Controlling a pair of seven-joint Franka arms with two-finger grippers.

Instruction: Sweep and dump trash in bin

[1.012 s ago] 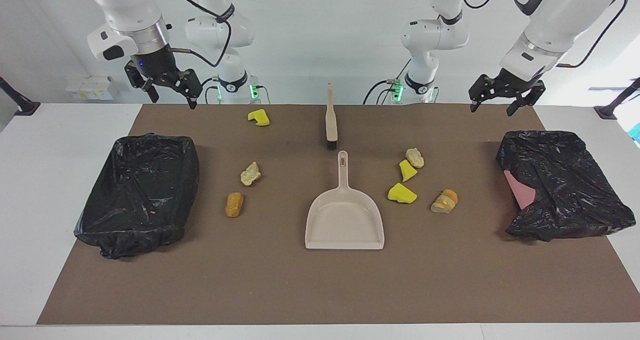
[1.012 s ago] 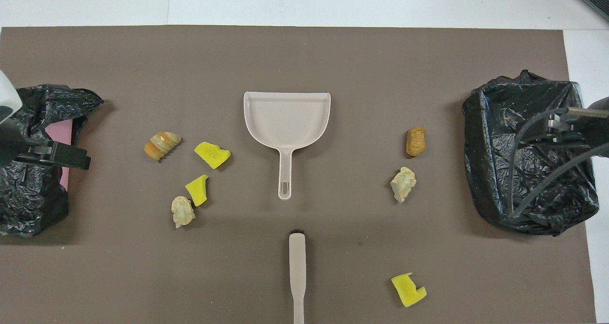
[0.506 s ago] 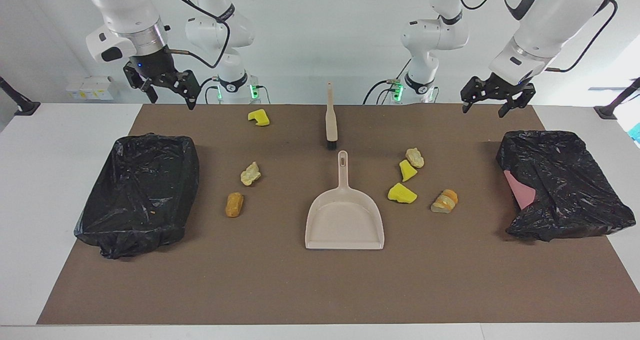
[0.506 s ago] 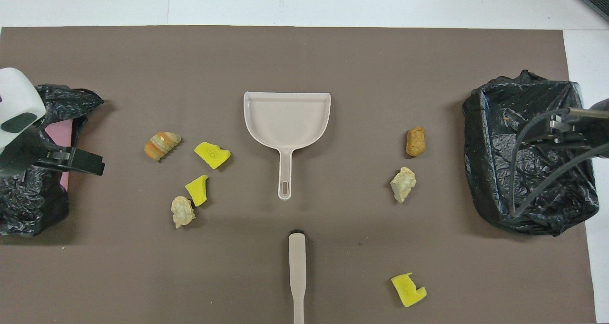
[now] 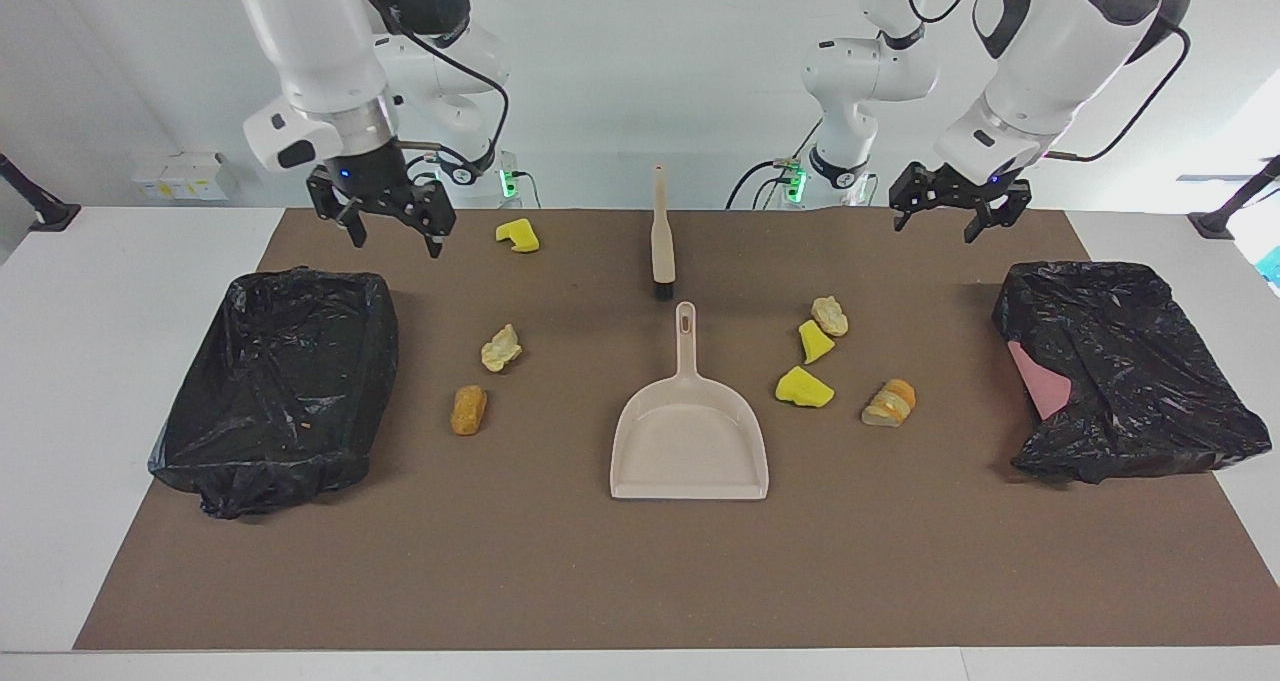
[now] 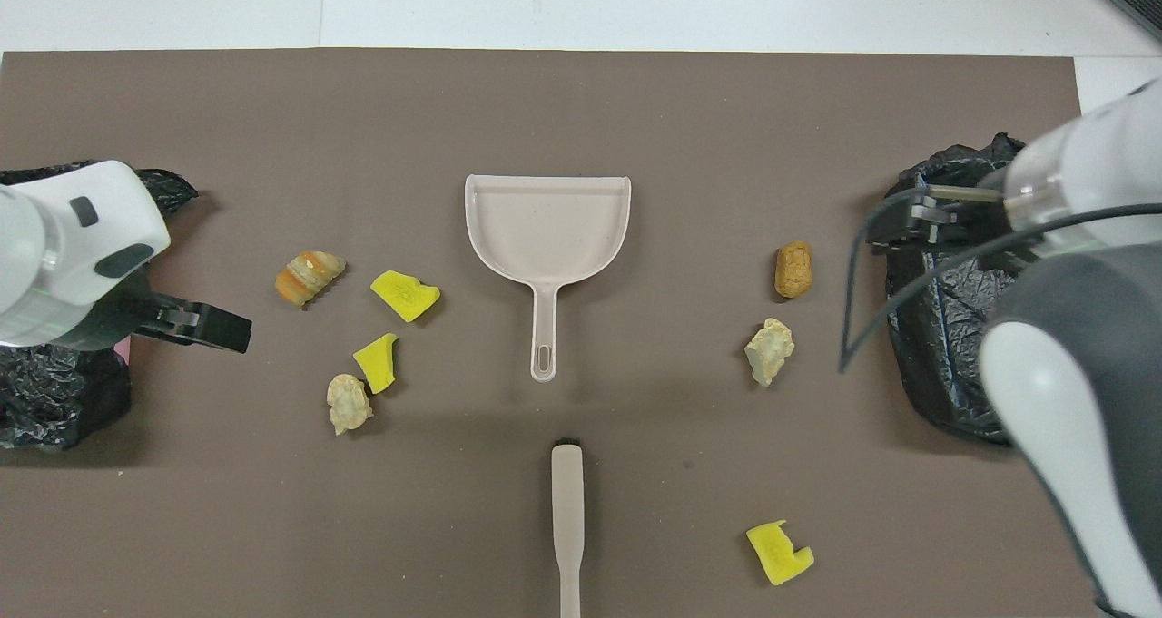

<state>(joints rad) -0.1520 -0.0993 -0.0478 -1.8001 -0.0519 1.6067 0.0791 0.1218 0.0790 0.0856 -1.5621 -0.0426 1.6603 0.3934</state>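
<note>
- Both arms have swung inward from over the bins toward the middle of the table since a second ago; nothing on the mat has shifted.
- Going across the facing view, we first meet the open black-bagged bin (image 5: pixel 275 381) at the right arm's end, its mouth up, ready for dumping.
- Our right gripper (image 5: pixel 388 223) hangs above the mat just beside that bin's nearer corner, fingers spread, holding nothing.
- Three pieces of trash lie on this side: a notched yellow sponge chunk (image 5: pixel 517 235) close to the robots, then a pale crumbly lump (image 5: pixel 501 347) and an orange-brown bread lump (image 5: pixel 468 409).
- At the centre lie the beige long-handled brush (image 5: pixel 661 241) and the beige plastic dustpan (image 5: pixel 689 431), handles in line, easy for either arm to grasp.
- Four more scraps cluster beside the dustpan: a pale lump (image 5: pixel 829 315), two yellow sponge wedges (image 5: pixel 814 341) (image 5: pixel 804 387) and a striped bread slice (image 5: pixel 889 403).
- Our left gripper (image 5: pixel 945 201) hovers spread and empty over the mat's edge, near the crumpled second black-bagged bin (image 5: pixel 1120 371).
</note>
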